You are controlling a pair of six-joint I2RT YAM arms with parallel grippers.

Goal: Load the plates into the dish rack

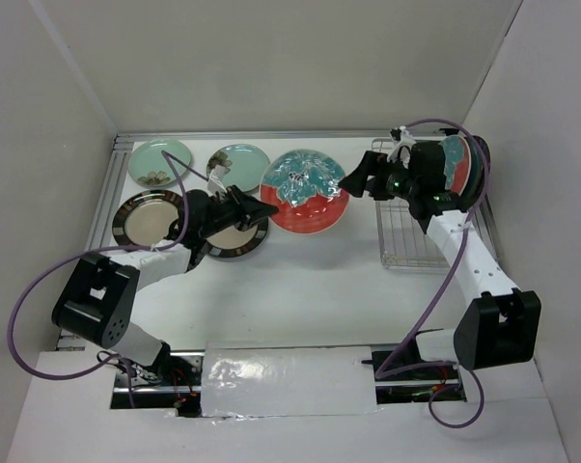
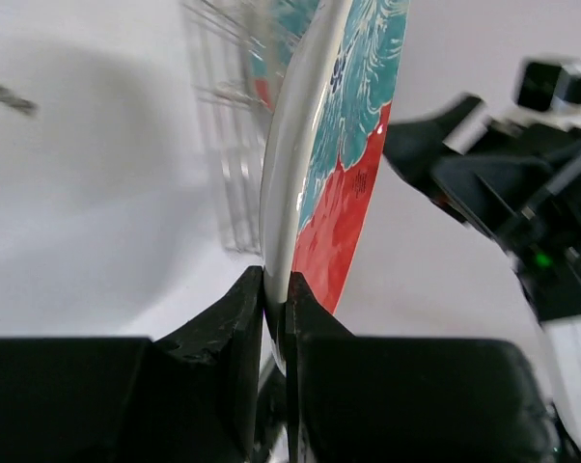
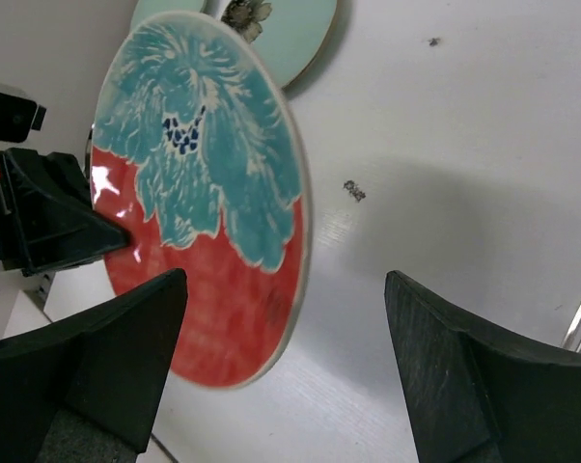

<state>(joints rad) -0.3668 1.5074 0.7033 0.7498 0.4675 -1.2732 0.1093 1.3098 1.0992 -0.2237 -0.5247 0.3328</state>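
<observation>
Bench (image 1: 300,280): white, carries all the rest.

Dish rack (image 1: 406,231): silver wire, lies lengthwise at the bench's right side. Holds racked plates (image 1: 461,162) on edge at its far end, teal and dark rims showing, number unclear.

Red-orange plate (image 1: 305,193): bears a big teal flower. Hangs clear of the bench just left of the dish rack's far half, face toward the top camera, shadow beneath. Pinched at the rim farthest from the dish rack.

Cream plates: dark striped rims, lie flat well left of the dish rack. Both partly hidden under the left arm.

Mint green plates: lie flat, well left of the dish rack and level with its far end. One (image 1: 161,161) farthest from it, one (image 1: 238,166) nearer.

Left gripper (image 2: 276,289): clamped on the red-orange plate's rim, one finger on each face.

Right gripper (image 1: 351,181): sits between the dish rack and the red-orange plate, jaws spread wide, gripping nothing. Faces the plate's rack-side rim from just beside it, no contact visible.
</observation>
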